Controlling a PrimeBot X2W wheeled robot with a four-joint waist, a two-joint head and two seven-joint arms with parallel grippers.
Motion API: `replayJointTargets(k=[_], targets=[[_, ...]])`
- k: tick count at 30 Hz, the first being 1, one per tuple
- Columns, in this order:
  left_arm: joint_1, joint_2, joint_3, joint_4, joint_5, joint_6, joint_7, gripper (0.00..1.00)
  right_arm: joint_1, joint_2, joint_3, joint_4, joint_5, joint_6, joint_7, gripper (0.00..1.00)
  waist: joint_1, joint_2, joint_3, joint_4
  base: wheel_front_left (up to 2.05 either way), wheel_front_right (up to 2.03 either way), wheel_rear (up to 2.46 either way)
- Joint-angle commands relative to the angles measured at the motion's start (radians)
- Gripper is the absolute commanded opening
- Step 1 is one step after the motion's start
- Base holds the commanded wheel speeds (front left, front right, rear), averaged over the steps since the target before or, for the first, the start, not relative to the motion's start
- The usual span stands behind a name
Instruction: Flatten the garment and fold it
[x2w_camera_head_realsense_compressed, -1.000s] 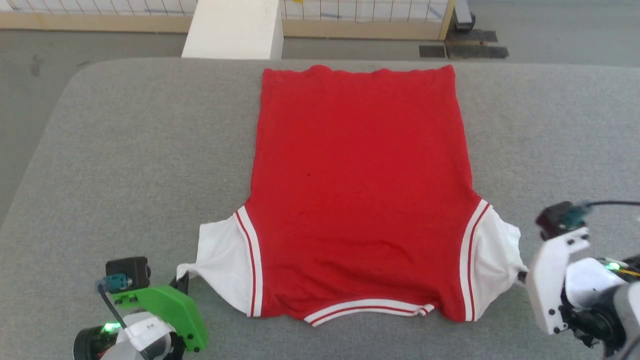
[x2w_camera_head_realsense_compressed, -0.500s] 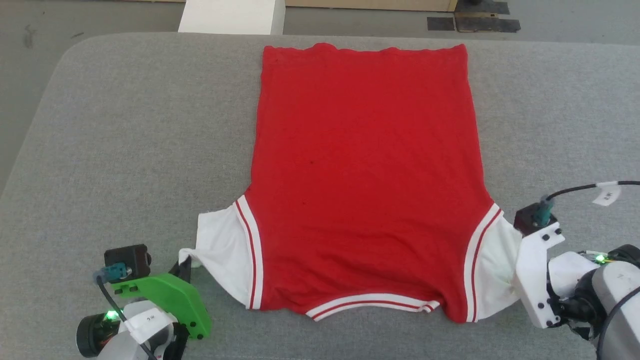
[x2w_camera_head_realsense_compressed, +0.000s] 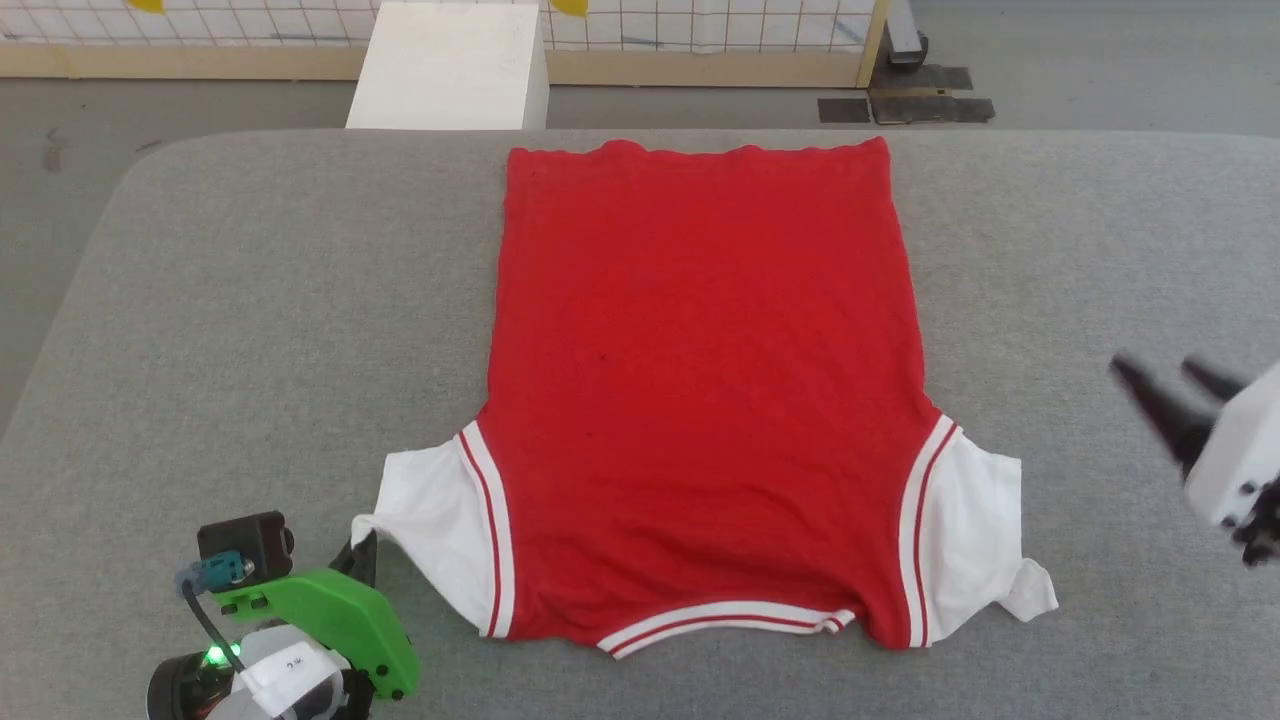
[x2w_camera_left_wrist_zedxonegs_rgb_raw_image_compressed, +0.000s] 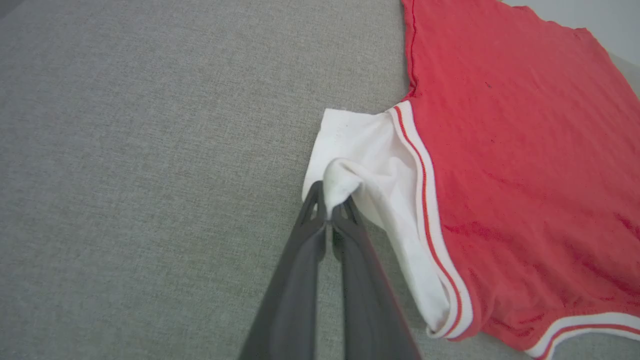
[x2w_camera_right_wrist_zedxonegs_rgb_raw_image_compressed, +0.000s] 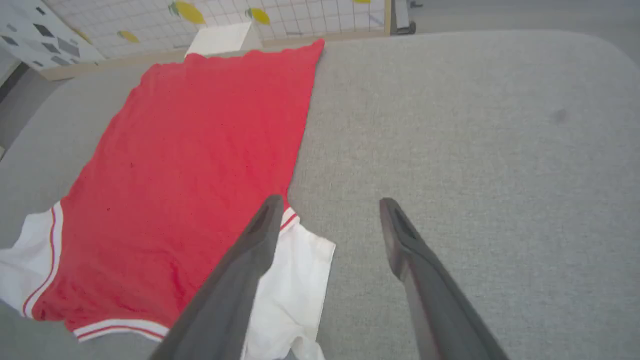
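The garment (x2w_camera_head_realsense_compressed: 700, 380) is a red jersey lying spread flat on the grey padded table (x2w_camera_head_realsense_compressed: 250, 300), plain side up, with its striped collar trim nearest me. Both white sleeves stick out at the near corners. My left gripper (x2w_camera_head_realsense_compressed: 362, 535) is at the lower left, shut on the tip of the left sleeve, and in the left wrist view its fingertips (x2w_camera_left_wrist_zedxonegs_rgb_raw_image_compressed: 329, 207) pinch a bunched white corner of the garment (x2w_camera_left_wrist_zedxonegs_rgb_raw_image_compressed: 500, 175). My right gripper (x2w_camera_head_realsense_compressed: 1155, 365) hangs open above bare table, right of the right sleeve (x2w_camera_head_realsense_compressed: 975, 540). Its fingers (x2w_camera_right_wrist_zedxonegs_rgb_raw_image_compressed: 330, 202) stand wide apart with nothing between them, beside the garment (x2w_camera_right_wrist_zedxonegs_rgb_raw_image_compressed: 190, 150).
A white box (x2w_camera_head_realsense_compressed: 450, 65) stands on the floor just past the table's far edge. A gridded fence panel (x2w_camera_head_realsense_compressed: 700, 25) and dark floor mats (x2w_camera_head_realsense_compressed: 905, 105) lie behind it. Bare grey table surface stretches on both sides of the jersey.
My right gripper has let go of the right sleeve, opened and lifted away to the right. The sleeve now lies on the table. The head camera has shifted. The left gripper keeps its hold.
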Motion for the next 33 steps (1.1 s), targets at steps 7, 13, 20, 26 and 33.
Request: replayJointTargets(k=[7, 13, 20, 26, 33], targets=[[0.017, 0.006, 0.008, -0.032, -0.009, 0.013, -0.02, 0.0, -0.076, 0.15, -0.115, -0.041, -0.054, -0.001, -0.255, 1.0, 0.0001, 0.0, 0.021, 0.005, 0.0, 0.0, 0.0], [-0.005, 0.0, 0.001, -0.073, 0.003, 0.017, -0.033, 0.0, -0.171, 0.174, -0.097, 0.05, -0.093, -0.001, -0.369, 1.0, 0.0001, 0.0, 0.096, 0.027, 0.0, 0.0, 0.0], [-0.062, -0.018, -0.006, -0.137, 0.025, 0.027, -0.057, 0.0, -0.405, 0.134, -0.063, 0.219, -0.159, -0.001, -0.384, 1.0, 0.0001, 0.0, 0.264, 0.074, 0.0, 0.0, 0.0], [-0.116, -0.043, -0.036, -0.2, 0.052, 0.026, -0.073, 0.0, -0.648, 0.039, -0.033, 0.359, -0.247, -0.001, -0.3, 1.0, 0.0001, 0.0, 0.425, 0.162, 0.0, 0.0, 0.0], [-0.143, -0.062, -0.06, -0.273, 0.081, 0.034, -0.096, 0.0, -0.873, -0.061, 0.05, 0.465, -0.329, -0.001, -0.115, 1.0, 0.0001, 0.0, 0.58, 0.235, 0.0, 0.0, 0.0]])
